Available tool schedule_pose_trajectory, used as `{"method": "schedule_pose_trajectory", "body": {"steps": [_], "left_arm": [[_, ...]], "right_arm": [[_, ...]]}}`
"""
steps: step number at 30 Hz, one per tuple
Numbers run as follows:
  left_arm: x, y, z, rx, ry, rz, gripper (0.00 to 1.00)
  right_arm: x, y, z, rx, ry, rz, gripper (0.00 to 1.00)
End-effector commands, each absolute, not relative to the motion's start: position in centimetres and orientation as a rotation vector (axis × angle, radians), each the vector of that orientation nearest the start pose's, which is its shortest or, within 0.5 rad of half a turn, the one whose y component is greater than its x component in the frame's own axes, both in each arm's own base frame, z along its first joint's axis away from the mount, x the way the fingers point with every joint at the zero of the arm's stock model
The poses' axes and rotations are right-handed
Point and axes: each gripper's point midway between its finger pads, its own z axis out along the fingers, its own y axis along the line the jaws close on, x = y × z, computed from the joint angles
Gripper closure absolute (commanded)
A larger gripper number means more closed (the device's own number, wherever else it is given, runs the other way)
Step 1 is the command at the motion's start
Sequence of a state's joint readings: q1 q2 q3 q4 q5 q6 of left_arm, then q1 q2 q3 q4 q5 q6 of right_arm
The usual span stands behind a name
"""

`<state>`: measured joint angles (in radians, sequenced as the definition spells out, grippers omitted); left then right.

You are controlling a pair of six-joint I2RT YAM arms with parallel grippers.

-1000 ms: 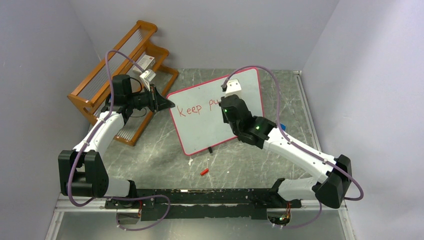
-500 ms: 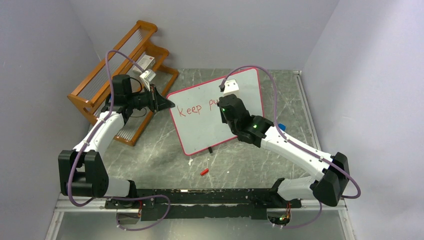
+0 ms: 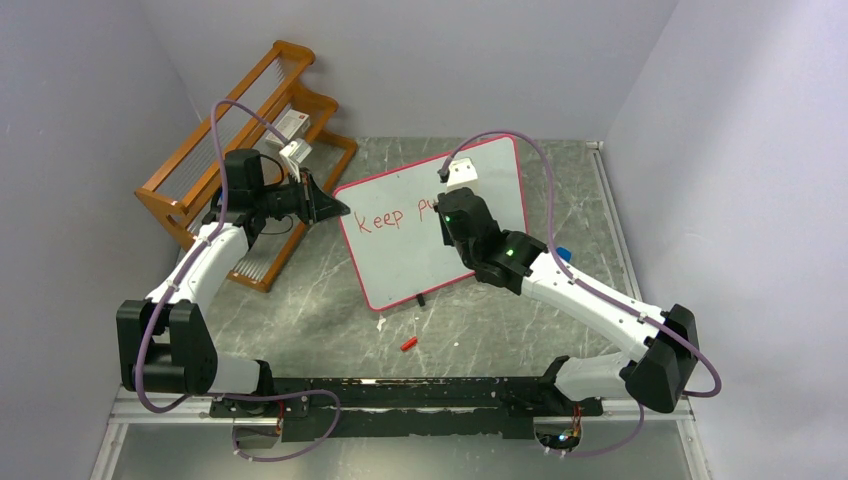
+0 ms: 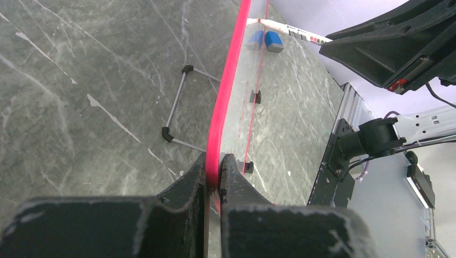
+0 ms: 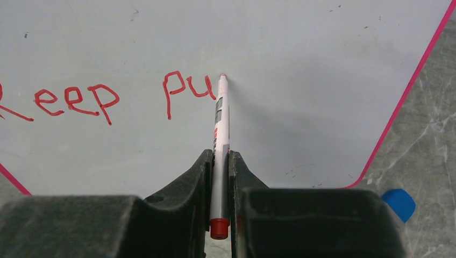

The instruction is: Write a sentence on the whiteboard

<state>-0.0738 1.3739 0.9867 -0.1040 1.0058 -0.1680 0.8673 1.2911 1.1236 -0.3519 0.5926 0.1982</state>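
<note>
The whiteboard (image 3: 400,260) stands tilted on the table, its red-pink frame held at the left corner by my left gripper (image 4: 214,171), which is shut on that edge (image 4: 228,91). The sentence (image 5: 80,99) reads "Keep pu" in red. My right gripper (image 5: 219,161) is shut on a white marker (image 5: 221,123) with a red end. The marker's tip touches the board (image 5: 322,64) just right of the "u". In the top view my right wrist (image 3: 462,215) covers the end of the lettering (image 3: 385,220), and my left gripper (image 3: 335,208) sits at the board's left corner.
A wooden rack (image 3: 235,150) holding small boxes stands behind the left arm. A red cap (image 3: 408,343) and a white scrap (image 3: 381,323) lie in front of the board. A blue object (image 3: 563,253) lies beside the board's right edge. Grey walls close three sides.
My right arm has shifted slightly left and toward the board, with the marker still in its grip. The left arm and the board have not moved.
</note>
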Motion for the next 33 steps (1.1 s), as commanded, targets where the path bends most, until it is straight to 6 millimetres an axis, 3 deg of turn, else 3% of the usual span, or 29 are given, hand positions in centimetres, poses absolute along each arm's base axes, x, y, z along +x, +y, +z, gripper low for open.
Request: {"method": "schedule_pose_trajectory", "body": {"steps": [1,33], "left_arm": [[33.4,-17.4,18.8,0.567,2.011,-1.072,0.95],[33.4,-17.4,18.7,0.566,2.015,-1.069,0.95]], "right_arm": [[31.7,23.1,25.0,-0.302,1.938,0.096,1.00],[30.4,22.5,22.8,-0.343,2.014,0.089,1.00]]}}
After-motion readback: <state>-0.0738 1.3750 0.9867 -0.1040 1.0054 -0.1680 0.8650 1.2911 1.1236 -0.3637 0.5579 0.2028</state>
